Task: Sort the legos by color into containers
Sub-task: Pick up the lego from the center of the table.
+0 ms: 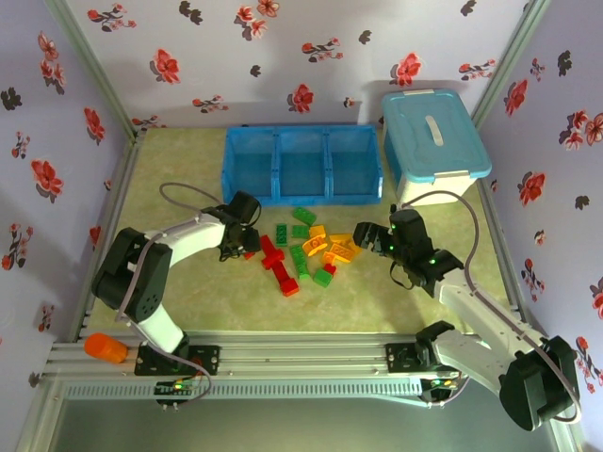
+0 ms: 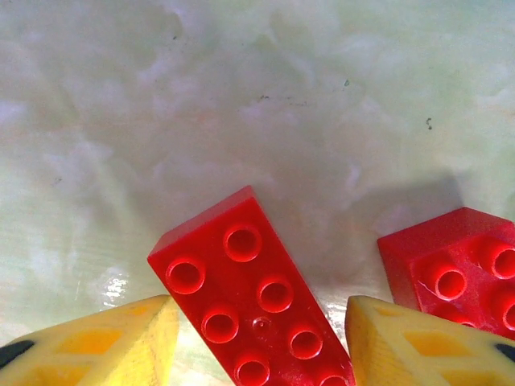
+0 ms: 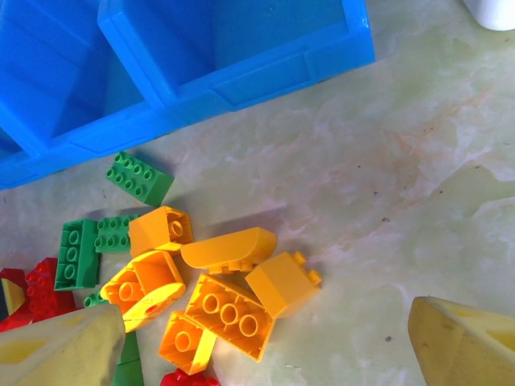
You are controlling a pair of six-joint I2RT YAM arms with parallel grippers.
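Note:
The legos lie in a loose pile in front of the blue three-compartment tray (image 1: 301, 200): red bricks (image 1: 276, 261), green bricks (image 1: 303, 216) and yellow-orange bricks (image 1: 335, 249). My left gripper (image 1: 248, 244) is low at the pile's left end. In the left wrist view it (image 2: 257, 358) stands open astride a long red brick (image 2: 241, 289) lying flat on the table, with another red brick (image 2: 455, 273) to the right. My right gripper (image 1: 366, 235) hovers wide open at the pile's right edge. Its wrist view shows the gripper (image 3: 265, 350) over yellow-orange bricks (image 3: 229, 310), green bricks (image 3: 138, 177) and the tray (image 3: 241, 76).
A white bin with a light-blue lid (image 1: 433, 141) stands right of the tray at the back. An orange object (image 1: 105, 348) sits on the rail by the left arm's base. Flowered walls enclose the table on three sides.

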